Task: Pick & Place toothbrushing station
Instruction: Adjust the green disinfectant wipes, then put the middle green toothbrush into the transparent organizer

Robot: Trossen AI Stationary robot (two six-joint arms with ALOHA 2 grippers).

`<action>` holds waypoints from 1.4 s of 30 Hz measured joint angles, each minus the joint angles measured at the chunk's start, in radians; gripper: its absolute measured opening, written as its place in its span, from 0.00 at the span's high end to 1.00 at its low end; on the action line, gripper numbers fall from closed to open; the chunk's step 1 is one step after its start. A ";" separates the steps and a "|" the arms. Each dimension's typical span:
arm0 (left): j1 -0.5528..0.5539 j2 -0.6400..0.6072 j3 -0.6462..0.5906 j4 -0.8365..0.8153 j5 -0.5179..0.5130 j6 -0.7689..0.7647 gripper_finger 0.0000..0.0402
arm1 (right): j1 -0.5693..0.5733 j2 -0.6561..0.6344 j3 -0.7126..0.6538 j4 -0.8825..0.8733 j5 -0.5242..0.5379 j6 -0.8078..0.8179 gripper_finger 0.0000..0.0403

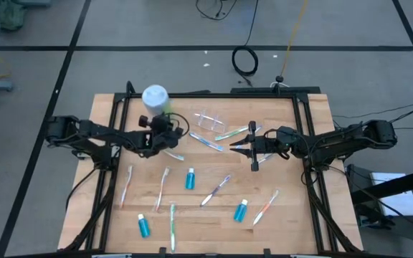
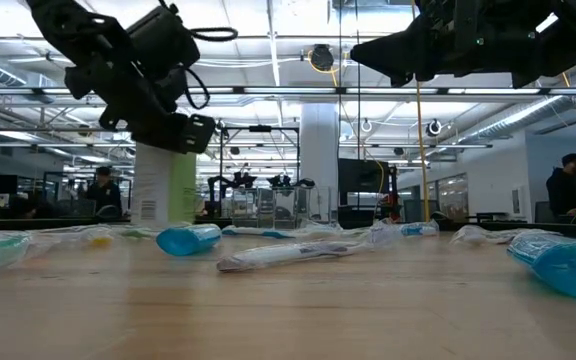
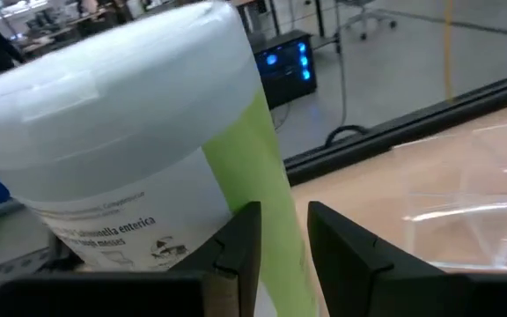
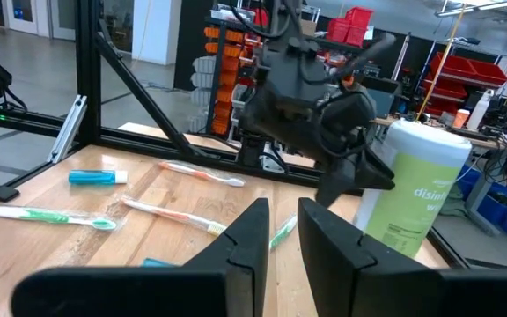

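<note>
from above, a pale wooden bench (image 1: 214,215) in a black frame stands on a grey floor (image 1: 120,64) with cables. on it lie three blue tubes (image 1: 189,179), a clear plastic holder near the far edge, and perhaps eight toothbrushes (image 1: 162,188), hard to count here. a white-lidded wipes canister (image 1: 155,98) stands at the far left. the left gripper (image 1: 174,133) hangs beside the canister, the right gripper (image 1: 236,145) over the bench's middle.

at bench height, a workshop with people lies behind; both arms hang clear of the wood.

left wrist: fingers (image 3: 236,246) a narrow gap apart, empty, close to the canister.

right wrist: fingers (image 4: 245,233) a narrow gap apart, empty.
</note>
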 joint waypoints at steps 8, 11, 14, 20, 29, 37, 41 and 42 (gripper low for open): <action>0.021 -0.043 0.000 -0.015 0.463 0.247 0.75 | 0.000 0.000 0.000 0.000 0.000 0.000 0.86; 0.013 -0.075 0.000 -0.015 0.685 0.319 0.75 | 0.000 0.000 0.000 0.000 0.000 0.000 0.86; 0.006 -0.095 0.000 -0.043 0.830 0.393 0.75 | 0.000 0.000 0.000 0.000 0.000 0.000 0.86; 0.005 -0.104 0.000 -0.145 0.906 0.538 0.74 | 0.000 0.000 0.000 0.000 0.000 0.014 0.86; 0.005 -0.103 -0.001 -0.281 1.053 0.585 0.56 | 0.000 0.000 0.000 0.000 0.000 0.020 0.86; 0.005 -0.079 -0.001 -0.298 1.131 0.651 0.48 | 0.000 0.000 0.000 0.000 0.000 0.019 0.86; 0.005 -0.020 -0.007 -0.242 1.129 0.659 0.47 | 0.000 0.000 0.000 0.000 0.000 0.019 0.86; 0.005 -0.002 -0.008 -0.236 1.130 0.664 0.47 | 0.000 0.000 0.000 -0.001 0.000 0.019 0.86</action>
